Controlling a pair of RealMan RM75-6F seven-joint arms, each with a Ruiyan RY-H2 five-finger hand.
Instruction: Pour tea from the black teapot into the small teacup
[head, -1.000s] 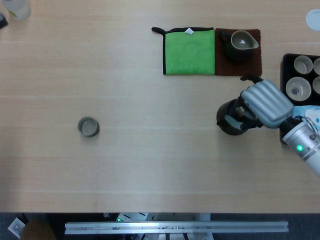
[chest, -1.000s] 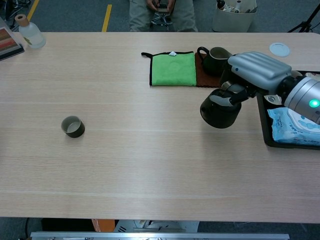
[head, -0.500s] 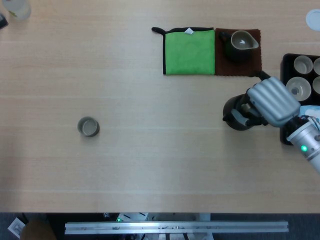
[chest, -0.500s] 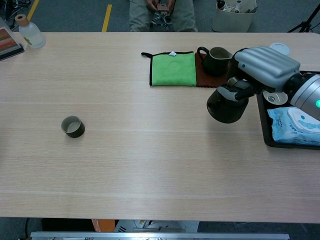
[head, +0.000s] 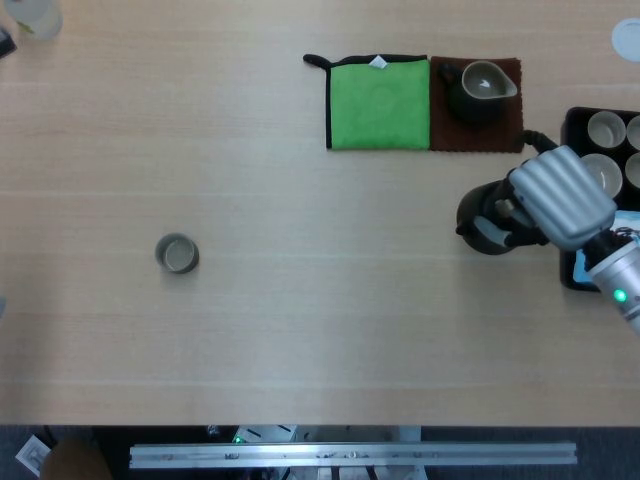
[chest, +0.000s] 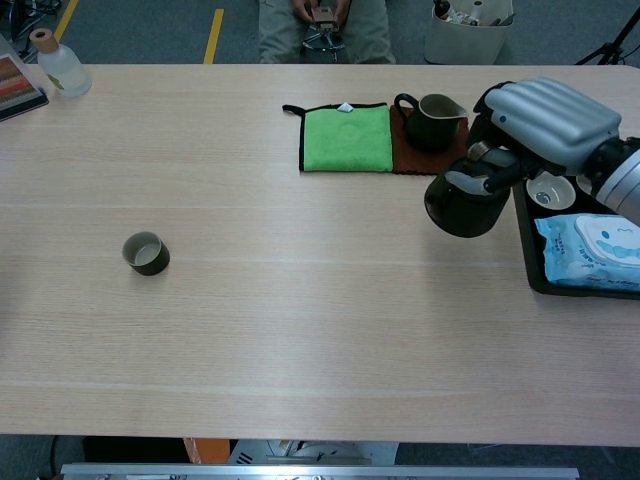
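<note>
Black rounded teapot (chest: 463, 203) in ribbed silver right hand (chest: 545, 120)

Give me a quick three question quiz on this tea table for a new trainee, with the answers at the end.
1. True or false: the right hand holds the black teapot.
2. Which cloth does the dark pitcher stand on: A green, B brown?
3. Fill in: the small teacup lies far to the ____ of the teapot in the head view.

Key: 1 true. 2 B, the brown cloth, beside the green cloth. 3 left.
</note>
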